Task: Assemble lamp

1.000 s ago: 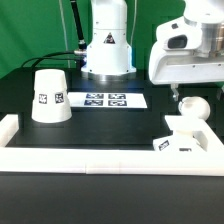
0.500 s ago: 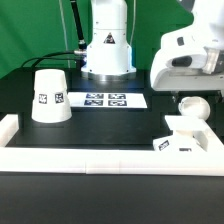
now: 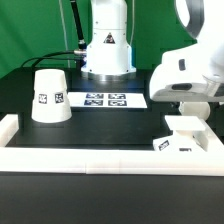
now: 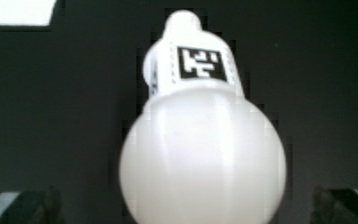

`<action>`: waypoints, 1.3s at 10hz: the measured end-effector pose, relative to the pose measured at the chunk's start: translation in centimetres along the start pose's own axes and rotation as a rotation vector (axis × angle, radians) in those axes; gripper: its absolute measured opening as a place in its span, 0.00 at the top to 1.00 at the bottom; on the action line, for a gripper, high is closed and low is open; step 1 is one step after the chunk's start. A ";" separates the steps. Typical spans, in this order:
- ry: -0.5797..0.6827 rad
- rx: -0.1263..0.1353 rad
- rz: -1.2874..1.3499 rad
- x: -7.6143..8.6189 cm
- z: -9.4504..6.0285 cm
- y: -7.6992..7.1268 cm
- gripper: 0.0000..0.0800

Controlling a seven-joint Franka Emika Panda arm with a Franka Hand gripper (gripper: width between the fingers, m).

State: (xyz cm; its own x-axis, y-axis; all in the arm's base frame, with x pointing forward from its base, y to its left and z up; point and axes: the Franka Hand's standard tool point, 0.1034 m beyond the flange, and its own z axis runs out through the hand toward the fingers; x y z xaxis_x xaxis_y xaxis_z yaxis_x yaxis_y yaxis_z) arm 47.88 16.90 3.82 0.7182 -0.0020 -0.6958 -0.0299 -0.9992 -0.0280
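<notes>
The lamp bulb (image 4: 208, 150) lies on the black table, its short tagged neck pointing away from the camera. My gripper (image 4: 190, 208) is open, with one dark finger (image 4: 19, 208) on each side of the round end, apart from it. In the exterior view the gripper (image 3: 188, 106) has come down at the right and its white hand partly hides the bulb. The blocky lamp base (image 3: 183, 135) sits just in front of it. The cup-shaped shade (image 3: 49, 96) stands mouth down at the exterior view's left.
The marker board (image 3: 108, 99) lies flat at mid-table. The long white border rail (image 3: 100, 157) runs along the front and turns up at both ends. The arm's own pedestal (image 3: 107, 50) stands behind. A white corner (image 4: 16, 12) shows beyond the bulb.
The gripper has descended onto the bulb's spot at the right; the bulb, visible before in the exterior view, is now partly covered by the hand.
</notes>
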 end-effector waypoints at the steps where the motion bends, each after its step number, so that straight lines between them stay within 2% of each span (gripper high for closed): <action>1: -0.003 -0.003 -0.004 0.0 0.3 -0.3 0.13; 5: -0.002 -0.004 -0.017 0.2 1.8 0.3 0.13; 8: 0.005 0.000 -0.015 0.3 2.0 0.6 0.13; 13: -0.009 0.000 -0.016 0.2 3.4 1.3 0.13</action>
State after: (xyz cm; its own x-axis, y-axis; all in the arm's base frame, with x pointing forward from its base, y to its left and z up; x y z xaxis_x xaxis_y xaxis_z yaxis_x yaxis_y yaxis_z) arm 45.65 15.77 1.19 0.7123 0.0147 -0.7018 -0.0182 -0.9991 -0.0394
